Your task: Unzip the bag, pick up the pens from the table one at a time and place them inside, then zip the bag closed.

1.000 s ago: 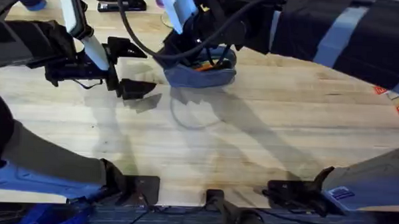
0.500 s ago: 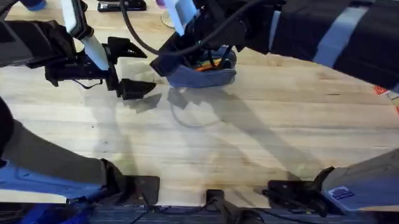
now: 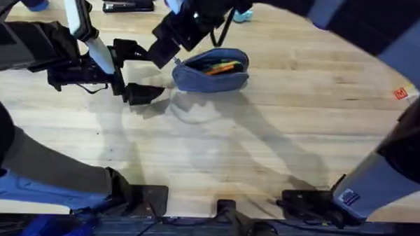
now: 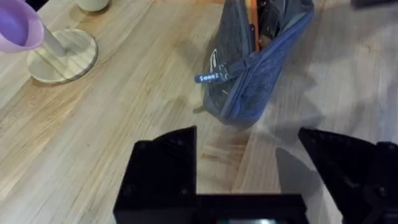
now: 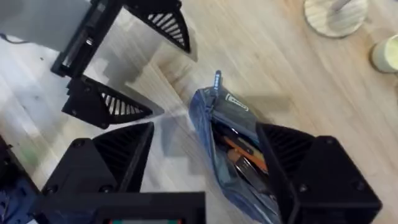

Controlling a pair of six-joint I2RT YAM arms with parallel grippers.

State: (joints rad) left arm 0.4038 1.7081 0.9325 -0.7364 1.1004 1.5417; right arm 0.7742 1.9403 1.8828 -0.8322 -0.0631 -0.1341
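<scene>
Lying in the upper middle of the overhead frame, the bag [image 3: 211, 70] was recorded on the table [image 3: 265, 155] with its zipper open and the pens [image 3: 219, 66] visible inside as orange and dark sticks. In the left wrist view the bag [image 4: 258, 59] was seen end-on, its fabric sagging and creased, the zipper pull [image 4: 210, 76] hanging off the near end.

Handling, judged: the pouch was taken to be light and soft, likely to slide or fold if tugged with one gripper alone. The small, thin pull tab was judged the proper hold for closing, with the opposite end pinned so the fabric would stay taut.

The left gripper [image 3: 138, 73] was noted at upper left, just beside the bag's end, jaws spread wide and holding nothing. The right gripper [image 5: 205, 168] was seen above the bag [image 5: 233, 155], jaws wide apart, nothing between them.

Compared with one second earlier: the right gripper, then only partly open, was found opened wide. The bag and left gripper were unchanged in place.
</scene>
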